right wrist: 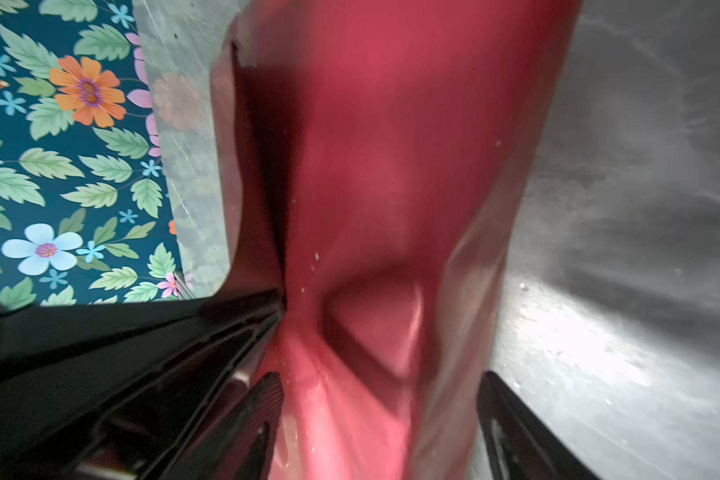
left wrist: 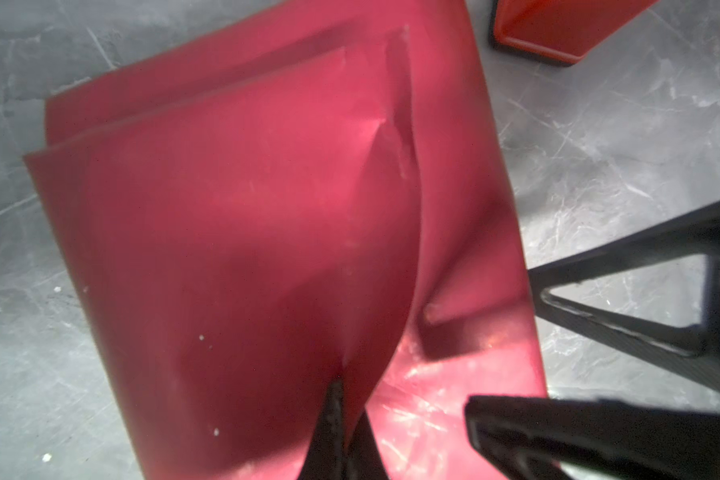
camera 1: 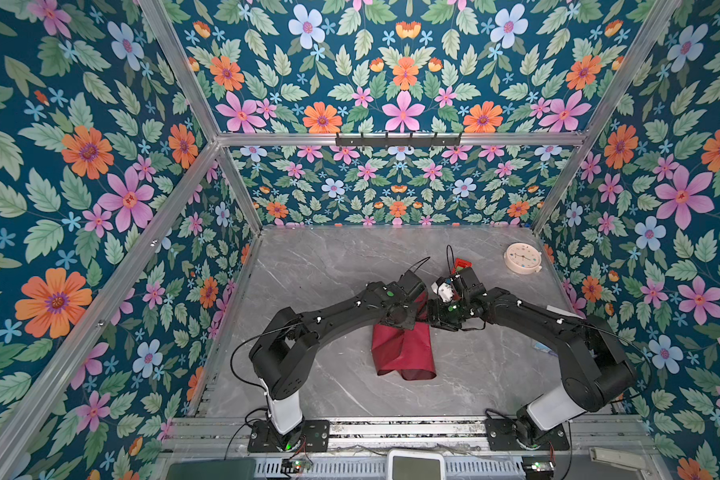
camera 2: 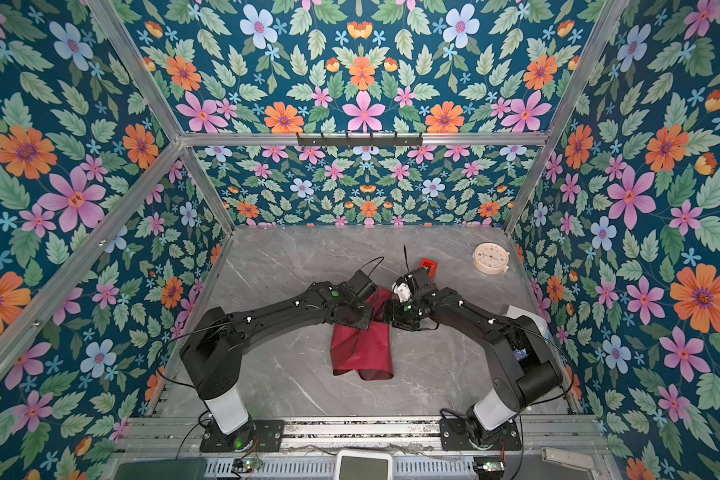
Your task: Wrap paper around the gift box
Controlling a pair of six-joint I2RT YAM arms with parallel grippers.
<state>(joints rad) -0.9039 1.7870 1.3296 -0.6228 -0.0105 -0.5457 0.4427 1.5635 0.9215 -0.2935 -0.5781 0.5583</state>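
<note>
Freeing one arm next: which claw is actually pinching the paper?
The left claw: its jaws are shut on a raised fold of the red wrapping paper. The right claw stands wide open, astride the paper.

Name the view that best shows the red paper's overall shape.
A top view: the paper lies folded over, outline clear, only its far end under the arms. Left wrist view crops the overlapped flaps close up; right wrist view, blurred creases.

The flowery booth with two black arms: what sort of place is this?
Probably a robot test cell, not a home: floral wallpaper in an aluminium frame, left arm and right arm bolted to a rail, a marble-look tabletop.
</note>
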